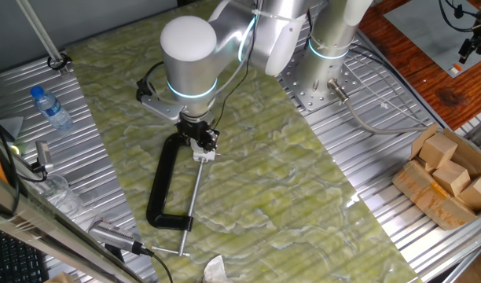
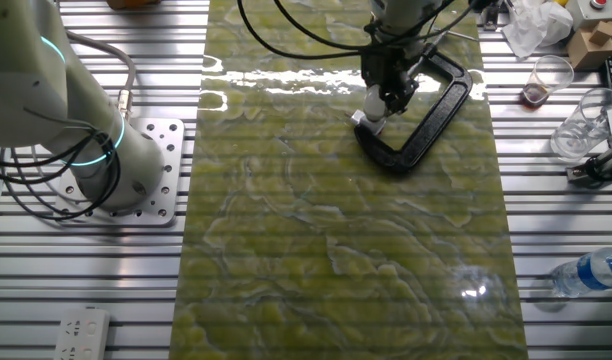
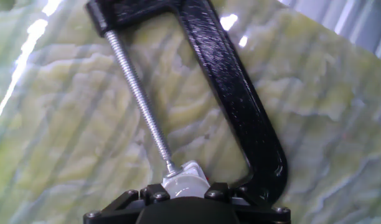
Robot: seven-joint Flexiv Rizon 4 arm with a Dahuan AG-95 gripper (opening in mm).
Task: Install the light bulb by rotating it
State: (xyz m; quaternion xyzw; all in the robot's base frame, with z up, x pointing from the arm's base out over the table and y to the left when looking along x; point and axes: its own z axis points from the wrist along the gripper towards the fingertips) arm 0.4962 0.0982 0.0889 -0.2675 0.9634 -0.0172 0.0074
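Observation:
My gripper (image 1: 202, 144) points down over the jaw end of the black C-clamp (image 1: 159, 187), which lies flat on the green mat. The fingers are shut on the light bulb (image 3: 180, 186), a pale grey-white rounded piece seen low in the hand view between the two dark fingertips. The bulb (image 2: 374, 103) sits right on top of a small white block (image 3: 193, 170) held at the tip of the clamp's threaded screw (image 3: 141, 99). The bulb's base is hidden, so I cannot tell how deep it sits in the block.
The clamp frame (image 3: 234, 81) curves close by the fingers. A water bottle (image 1: 50, 108) lies at the left, and a cardboard box of wooden blocks (image 1: 449, 177) at the right. Plastic cups (image 2: 551, 75) stand beside the mat.

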